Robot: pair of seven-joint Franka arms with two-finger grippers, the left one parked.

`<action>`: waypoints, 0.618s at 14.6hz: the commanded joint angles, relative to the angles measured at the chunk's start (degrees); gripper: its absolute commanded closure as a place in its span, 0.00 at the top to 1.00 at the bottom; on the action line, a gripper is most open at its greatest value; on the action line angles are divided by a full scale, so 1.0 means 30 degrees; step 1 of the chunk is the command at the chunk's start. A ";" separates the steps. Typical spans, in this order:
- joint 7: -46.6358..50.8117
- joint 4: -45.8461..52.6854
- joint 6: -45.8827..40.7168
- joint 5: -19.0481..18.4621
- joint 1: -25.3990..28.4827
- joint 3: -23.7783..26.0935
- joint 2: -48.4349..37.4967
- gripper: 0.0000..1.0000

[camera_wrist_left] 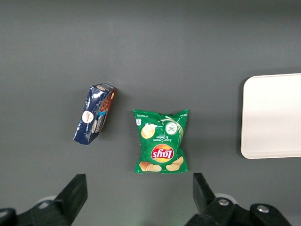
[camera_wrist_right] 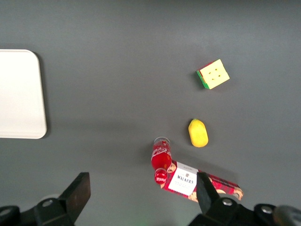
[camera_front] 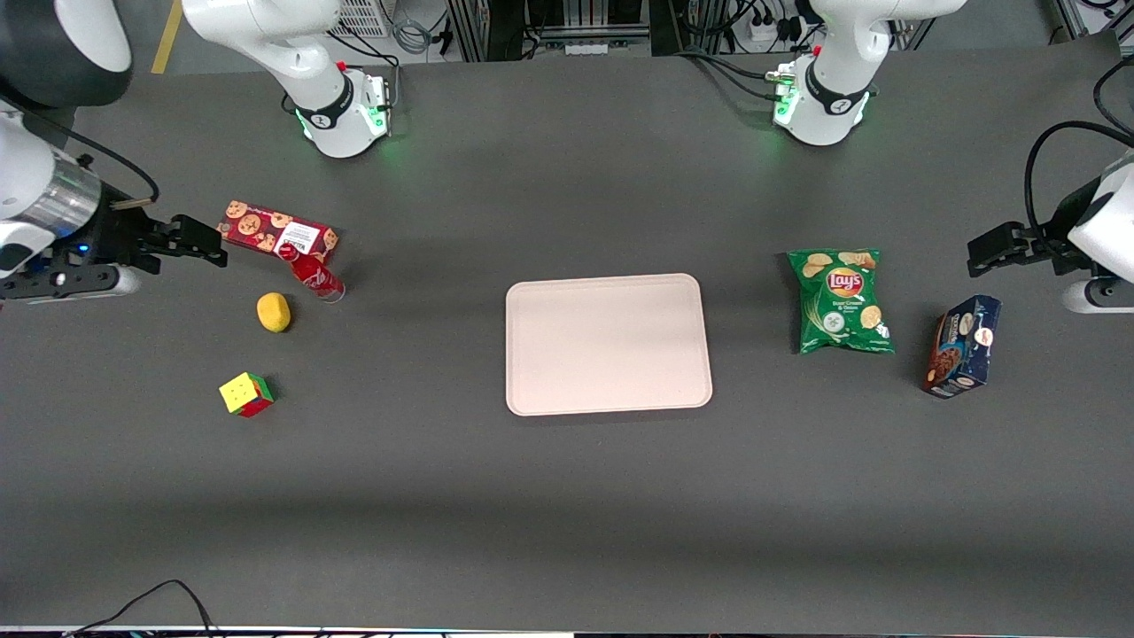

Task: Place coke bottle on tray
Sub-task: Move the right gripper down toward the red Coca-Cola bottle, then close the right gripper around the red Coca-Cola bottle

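The coke bottle (camera_front: pixel 311 274) is small, with a red cap, red label and clear base. It lies on its side on the table toward the working arm's end, just in front of a flat red cookie box (camera_front: pixel 277 231). It also shows in the right wrist view (camera_wrist_right: pixel 161 158). The pale pinkish-beige tray (camera_front: pixel 608 343) lies flat in the table's middle, with nothing on it; its corner shows in the right wrist view (camera_wrist_right: pixel 21 94). My right gripper (camera_front: pixel 197 241) is open and empty, above the table beside the cookie box, a short way from the bottle. Its fingers (camera_wrist_right: pixel 78 192) stand wide apart.
A yellow lemon-like fruit (camera_front: pixel 274 312) and a coloured puzzle cube (camera_front: pixel 245 394) lie nearer the front camera than the bottle. A green Lay's chip bag (camera_front: pixel 841 300) and a dark blue cookie box (camera_front: pixel 961 346) lie toward the parked arm's end.
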 commanded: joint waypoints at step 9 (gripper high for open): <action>-0.0579 -1.4875 1.1070 -0.0924 0.0008 0.0686 -0.5667 1.00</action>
